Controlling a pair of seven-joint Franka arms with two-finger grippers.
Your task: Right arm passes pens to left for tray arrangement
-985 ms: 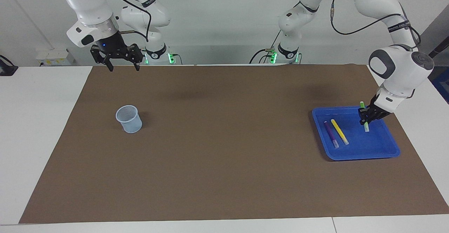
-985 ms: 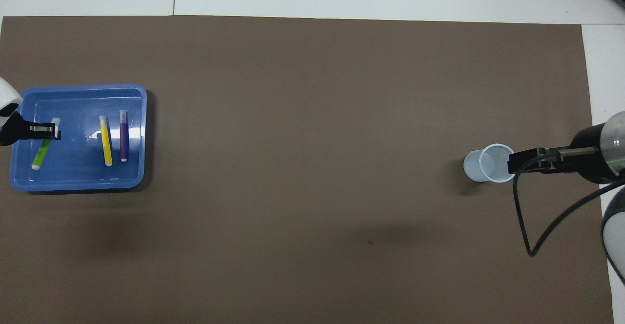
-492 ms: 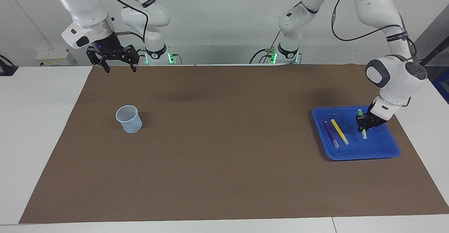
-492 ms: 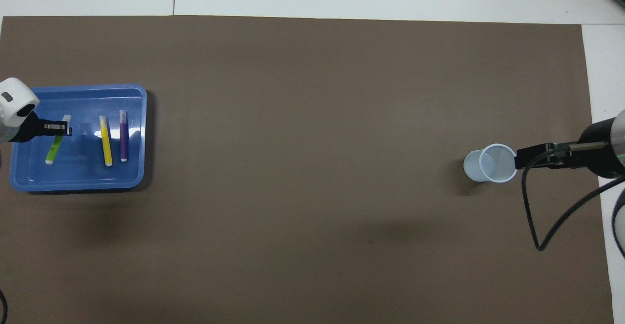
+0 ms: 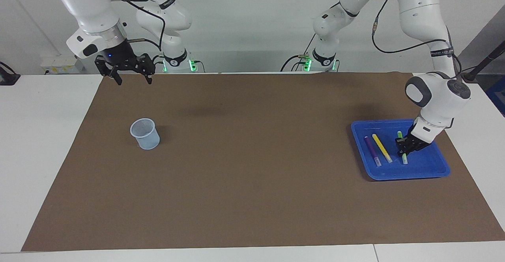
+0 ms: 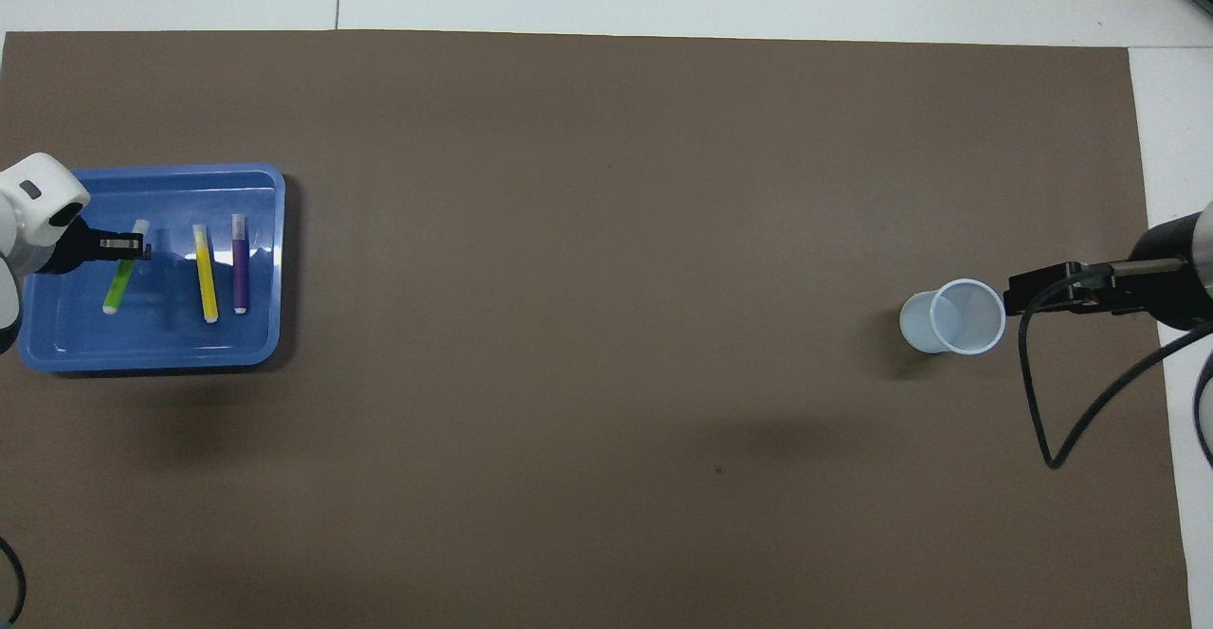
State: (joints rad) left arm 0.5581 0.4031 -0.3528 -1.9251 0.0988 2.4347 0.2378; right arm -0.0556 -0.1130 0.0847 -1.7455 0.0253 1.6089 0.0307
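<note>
Green pen (image 5: 402, 147), at the frame's right inside the tray (image 5: 434, 171), is clamped by the left end effector (image 5: 403, 150); we judge early release could roll it against the yellow pen (image 5: 382, 148); the right end effector (image 5: 131, 78) waits open.

One high camera faces the robots, another looks steeply down; both share the brown mat (image 5: 252, 155).

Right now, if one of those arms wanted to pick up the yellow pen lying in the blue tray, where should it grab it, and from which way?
Probably around its middle, coming straight down from above. The yellow pen lies flat on the floor of the blue tray, so only its top is reachable. The fingers should straddle its slim barrel crosswise. The purple pen lies close beside it, leaving a narrow gap for one finger.
</note>
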